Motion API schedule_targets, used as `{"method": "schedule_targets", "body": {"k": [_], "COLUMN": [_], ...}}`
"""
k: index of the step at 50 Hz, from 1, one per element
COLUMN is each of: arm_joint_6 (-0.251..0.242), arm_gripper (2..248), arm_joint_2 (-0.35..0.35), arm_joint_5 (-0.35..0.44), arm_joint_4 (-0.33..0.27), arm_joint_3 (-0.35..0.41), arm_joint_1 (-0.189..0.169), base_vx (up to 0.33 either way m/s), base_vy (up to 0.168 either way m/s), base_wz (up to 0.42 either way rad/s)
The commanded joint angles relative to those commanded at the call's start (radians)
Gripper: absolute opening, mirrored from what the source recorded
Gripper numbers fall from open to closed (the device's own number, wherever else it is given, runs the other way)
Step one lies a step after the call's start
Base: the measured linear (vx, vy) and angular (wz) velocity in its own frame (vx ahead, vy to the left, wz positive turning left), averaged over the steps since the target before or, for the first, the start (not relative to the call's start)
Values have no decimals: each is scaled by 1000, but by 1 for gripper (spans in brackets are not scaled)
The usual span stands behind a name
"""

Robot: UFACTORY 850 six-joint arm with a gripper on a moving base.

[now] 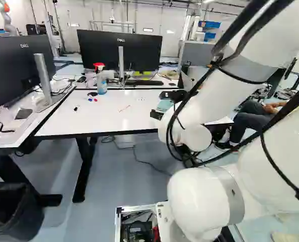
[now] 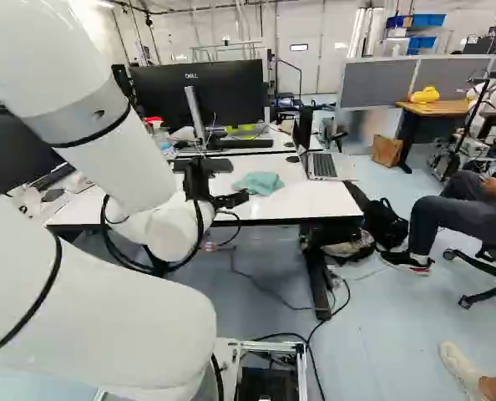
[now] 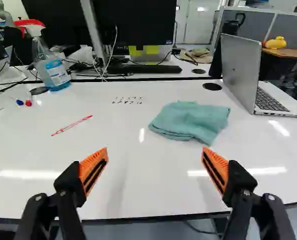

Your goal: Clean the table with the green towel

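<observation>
The worktop (image 3: 128,165) is a smooth, glossy white slab with a thin dark rim and streaks of reflected light. On it, the green towel (image 3: 191,120), soft, teal and matte, lies in a loosely folded, rounded heap ahead of the hand (image 2: 238,182). Bare white surface reaches from the towel to the near edge, and a broader stretch spreads on its side away from the laptop.

Beyond the towel stands a wide, flat black monitor (image 2: 223,92). On the floor, well apart from the towel, sits a dark bin (image 1: 13,212), soft-sided, its inside too dark to read. The thin silvery laptop (image 3: 241,65) stands open beside the towel, near the worktop's end. The hand is spread wide, its ribbed orange pads (image 3: 92,170) facing each other across a gap with nothing pinched.

Farther back than the towel, across from the laptop, a clear plastic spray bottle (image 3: 51,65) with a red head holds bluish liquid. Between bottle and towel runs a thin red scrawl (image 3: 72,125); small dark handwritten marks (image 3: 127,100) sit just beyond the towel, on the scrawl's side.
</observation>
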Motion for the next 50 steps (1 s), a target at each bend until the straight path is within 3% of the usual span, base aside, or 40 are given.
{"method": "schedule_targets", "body": {"k": [50], "arm_joint_6": [0], "arm_gripper": [247], "arm_joint_2": [-43], "arm_joint_5": [0], "arm_joint_4": [0], "arm_joint_3": [-37], "arm_joint_1": [-7], "base_vx": [0], "base_vy": [0], "base_wz": [0]}}
